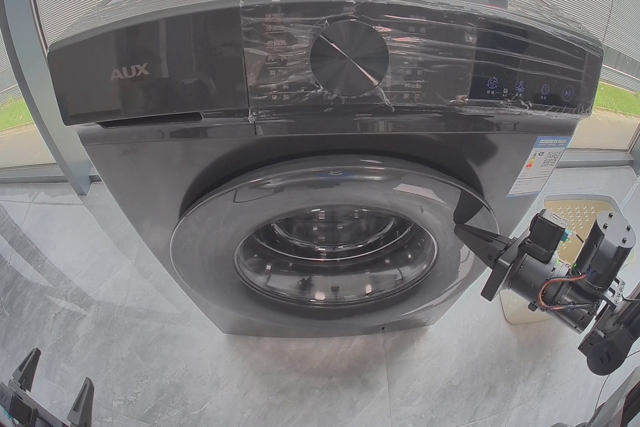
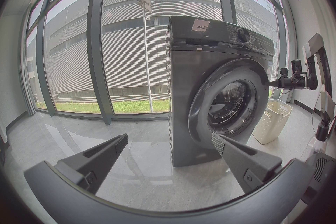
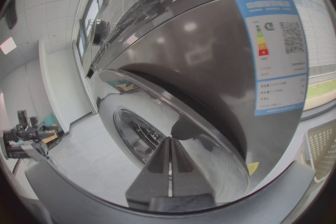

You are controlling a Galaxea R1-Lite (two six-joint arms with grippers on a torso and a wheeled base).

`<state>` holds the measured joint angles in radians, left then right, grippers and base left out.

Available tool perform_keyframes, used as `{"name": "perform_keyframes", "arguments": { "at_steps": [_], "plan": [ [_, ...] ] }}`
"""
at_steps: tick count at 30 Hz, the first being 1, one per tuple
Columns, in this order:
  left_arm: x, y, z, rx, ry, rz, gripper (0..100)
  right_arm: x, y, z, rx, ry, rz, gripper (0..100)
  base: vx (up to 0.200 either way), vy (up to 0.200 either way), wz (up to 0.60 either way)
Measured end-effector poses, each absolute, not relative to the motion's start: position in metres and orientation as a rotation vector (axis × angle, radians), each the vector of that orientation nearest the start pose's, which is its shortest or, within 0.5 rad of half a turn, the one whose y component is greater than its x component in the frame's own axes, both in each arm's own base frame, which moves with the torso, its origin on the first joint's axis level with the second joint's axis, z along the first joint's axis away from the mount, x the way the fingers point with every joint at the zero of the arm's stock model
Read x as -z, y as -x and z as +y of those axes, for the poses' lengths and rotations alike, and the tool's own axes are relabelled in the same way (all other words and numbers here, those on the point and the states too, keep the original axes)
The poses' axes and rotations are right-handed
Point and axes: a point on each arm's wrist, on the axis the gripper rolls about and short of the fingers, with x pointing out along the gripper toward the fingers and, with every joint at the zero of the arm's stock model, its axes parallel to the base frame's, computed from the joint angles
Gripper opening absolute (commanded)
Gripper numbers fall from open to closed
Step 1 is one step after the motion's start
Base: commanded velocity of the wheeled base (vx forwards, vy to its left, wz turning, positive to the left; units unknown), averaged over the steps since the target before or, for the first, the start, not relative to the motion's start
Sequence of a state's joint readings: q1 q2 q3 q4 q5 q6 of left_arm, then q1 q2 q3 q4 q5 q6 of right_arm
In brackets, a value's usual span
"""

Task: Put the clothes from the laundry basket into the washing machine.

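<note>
A dark grey front-loading washing machine (image 1: 320, 115) stands before me, its round glass door (image 1: 333, 251) closed. My right gripper (image 1: 461, 230) is shut, and its tip touches the right rim of the door (image 3: 196, 119); the right wrist view shows its fingers (image 3: 159, 165) pressed together with nothing between them. A cream laundry basket (image 1: 579, 218) stands on the floor right of the machine, partly hidden behind the right arm; its contents cannot be made out. My left gripper (image 1: 55, 377) hangs low at the left, open (image 2: 169, 142) and empty, well away from the washing machine (image 2: 218, 88) and the basket (image 2: 272, 125).
Pale glossy floor tiles (image 1: 133, 341) spread out in front of the machine with free room on the left. Tall windows with dark frames (image 2: 96, 60) run behind and beside the machine. A label (image 1: 543, 165) sticks to the machine's front at the right.
</note>
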<state>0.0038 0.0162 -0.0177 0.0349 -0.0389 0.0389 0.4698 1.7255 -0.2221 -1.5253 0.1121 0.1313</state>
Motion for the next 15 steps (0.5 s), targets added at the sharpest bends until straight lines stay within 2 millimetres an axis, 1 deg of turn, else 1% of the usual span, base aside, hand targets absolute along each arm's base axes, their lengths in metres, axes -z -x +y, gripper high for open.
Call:
{"name": "perform_keyframes", "arguments": {
  "at_steps": [11, 15],
  "plan": [
    [-0.0771, 0.0229, -0.001, 0.035, -0.037, 0.033, 100, -0.1338, -0.2145, 0.1063, -0.552, -0.137, -0.012, 0, 0.0, 0.0, 0.0],
    [-0.0772, 0.0229, -0.001, 0.034, -0.038, 0.033, 100, -0.1318, -0.2103, 0.1044, -0.552, -0.134, -0.009, 0, 0.0, 0.0, 0.0]
  ]
}}
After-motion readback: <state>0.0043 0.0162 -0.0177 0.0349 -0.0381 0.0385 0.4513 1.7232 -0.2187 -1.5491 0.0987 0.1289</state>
